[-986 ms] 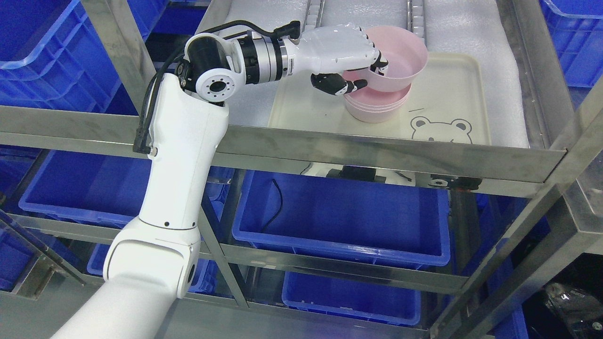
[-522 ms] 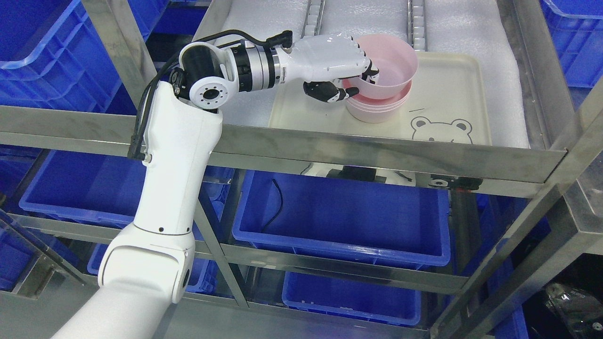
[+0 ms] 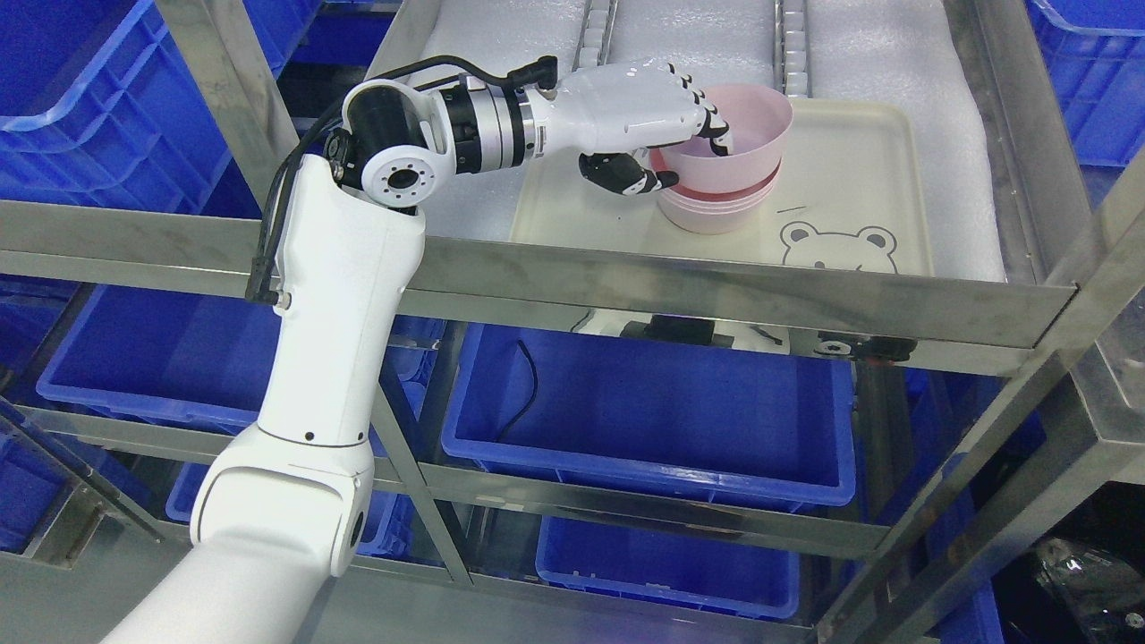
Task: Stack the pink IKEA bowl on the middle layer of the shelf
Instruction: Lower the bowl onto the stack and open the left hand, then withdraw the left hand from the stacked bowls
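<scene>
A pink bowl (image 3: 747, 143) sits tilted in the top of a stack of pink bowls (image 3: 716, 207) on a cream tray (image 3: 859, 179) on the shelf's middle layer. My left hand (image 3: 689, 152) reaches in from the left at the bowl's left rim. Its fingers (image 3: 716, 125) hook over the rim into the bowl and the thumb (image 3: 631, 174) is outside, and it is opening to let go of the bowl. The right arm is out of view.
The steel shelf rail (image 3: 716, 286) runs across in front of the tray. White foam (image 3: 501, 54) lines the shelf layer. Blue bins (image 3: 644, 411) fill the lower layers and the sides. A steel post (image 3: 224, 98) stands at the left.
The hand has lowered the bowl leftward from above the stack into the stack's top. The fingers have lifted slightly at the rim.
</scene>
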